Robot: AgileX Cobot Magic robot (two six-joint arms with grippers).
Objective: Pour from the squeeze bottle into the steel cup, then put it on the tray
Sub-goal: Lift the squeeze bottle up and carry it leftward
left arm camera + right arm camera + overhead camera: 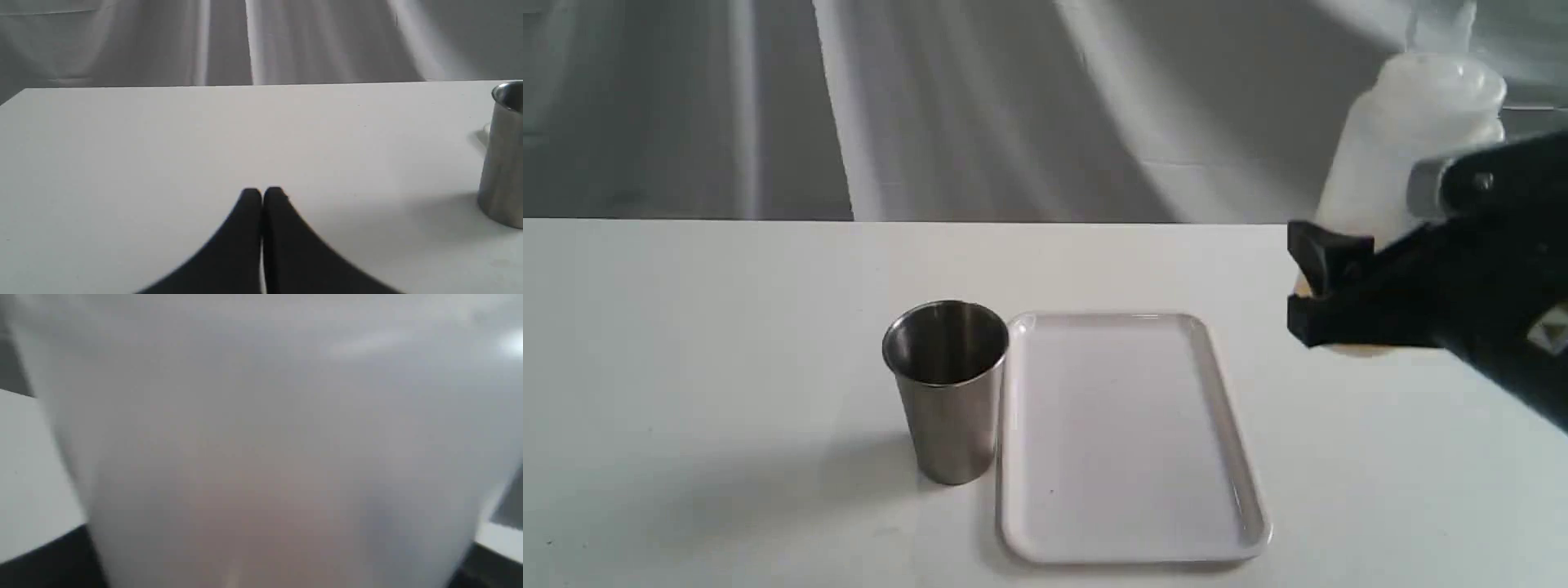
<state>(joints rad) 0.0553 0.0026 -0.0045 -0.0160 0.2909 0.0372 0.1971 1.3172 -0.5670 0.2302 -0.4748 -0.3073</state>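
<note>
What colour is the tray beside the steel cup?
The tray is plain white with no pattern; the exterior view shows it best.

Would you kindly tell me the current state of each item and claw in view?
Bottle: leaning, gripped around its body by the right claw, yellowish liquid low inside.
Right claw: shut on the bottle.
Left claw: shut, empty.
Cup: upright on the table, no liquid visible inside.
Tray: flat on the table, nothing on it.
</note>
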